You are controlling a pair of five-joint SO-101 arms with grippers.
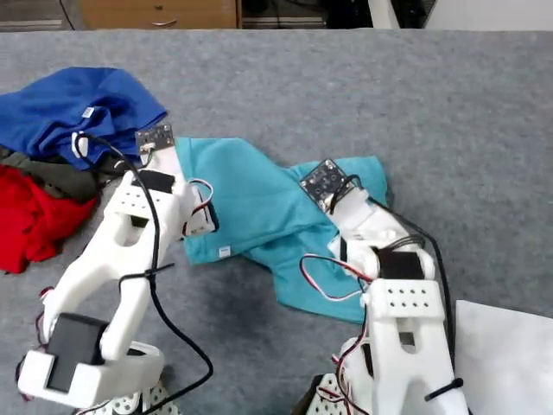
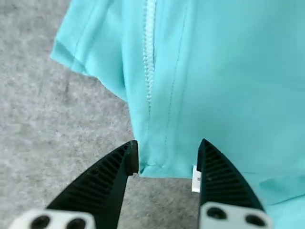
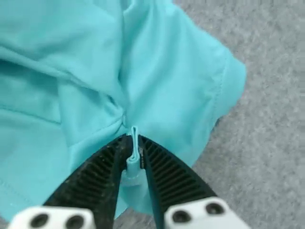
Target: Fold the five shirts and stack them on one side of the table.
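Note:
A teal shirt (image 1: 251, 190) lies crumpled across the middle of the grey table. My left gripper (image 1: 192, 226) sits low at the shirt's left edge. In the left wrist view the gripper (image 2: 167, 148) is open, its fingers on either side of a hem corner of the shirt (image 2: 228, 71) beside a small white tag (image 2: 195, 179). My right gripper (image 1: 346, 212) is over the shirt's right part. In its wrist view the gripper (image 3: 134, 140) is shut on a thin pinched fold of the teal shirt (image 3: 167, 71).
A heap of shirts lies at the table's left: blue (image 1: 78, 104) on top, a dark one (image 1: 52, 173) under it, red (image 1: 30, 216) nearest the edge. A white cloth (image 1: 505, 354) lies at the front right. Bare grey table (image 1: 432, 104) stretches behind.

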